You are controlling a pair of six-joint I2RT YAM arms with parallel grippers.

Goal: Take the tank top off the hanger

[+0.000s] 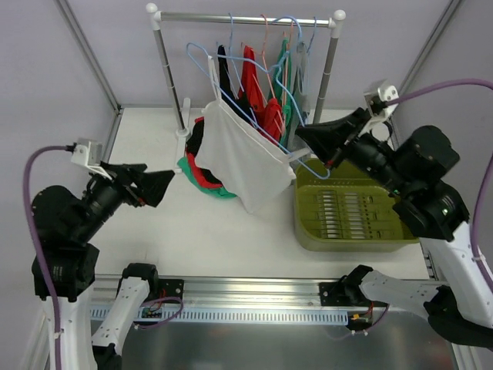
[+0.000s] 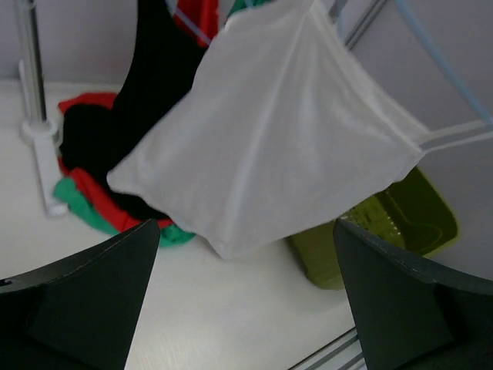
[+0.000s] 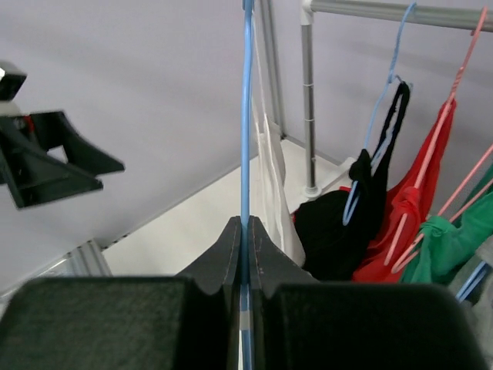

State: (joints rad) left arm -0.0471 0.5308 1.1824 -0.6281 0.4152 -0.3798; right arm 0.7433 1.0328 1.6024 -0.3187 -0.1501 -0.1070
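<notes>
A white tank top (image 1: 243,158) hangs on a light blue hanger (image 1: 262,108) held off the rack, over the table. My right gripper (image 1: 302,137) is shut on the hanger's blue wire (image 3: 246,116); the white top (image 3: 269,162) drapes just beyond its fingertips. My left gripper (image 1: 166,185) is open and empty, to the left of the top and apart from it. In the left wrist view the top (image 2: 277,131) hangs ahead above the open fingers (image 2: 92,285).
A metal rack (image 1: 246,17) at the back holds several hangers with black, red and green garments (image 1: 262,92). A pile of black, red and green clothes (image 1: 204,173) lies by the rack's left post. An olive green basket (image 1: 350,212) stands at the right.
</notes>
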